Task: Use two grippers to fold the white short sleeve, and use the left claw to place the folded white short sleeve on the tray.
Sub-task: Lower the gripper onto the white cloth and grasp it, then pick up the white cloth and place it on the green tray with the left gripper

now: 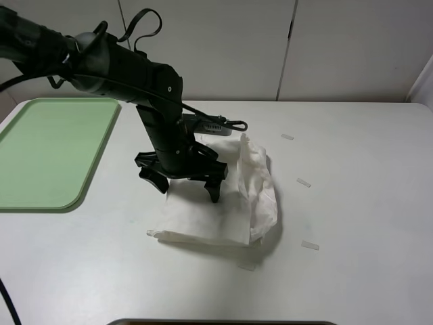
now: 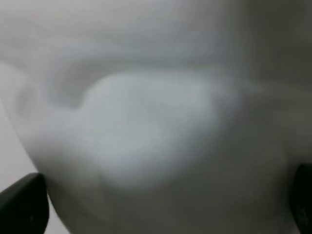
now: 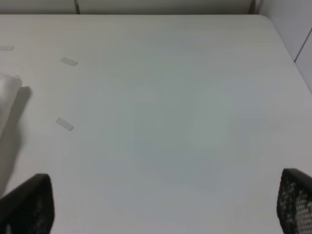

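Note:
The white short sleeve (image 1: 226, 206) lies folded into a rough rectangle at the table's centre, with a bunched, raised ridge along its right side. My left gripper (image 1: 186, 184) points down over the shirt's left half, open, its black fingertips (image 1: 214, 191) spread wide at or just above the cloth. The left wrist view is filled with blurred white cloth (image 2: 151, 122), and the left gripper (image 2: 163, 209) shows only as dark tips in the corners. In its own view my right gripper (image 3: 161, 209) is open over bare table, with the shirt's edge (image 3: 7, 97) off to one side. At the far left lies the pale green tray (image 1: 47, 149).
Small pale tape strips (image 1: 304, 183) dot the white table to the right of the shirt. The left arm's thick black links and cables (image 1: 115, 64) stretch from the upper left, over the tray's back corner. A wall of white panels stands behind the table.

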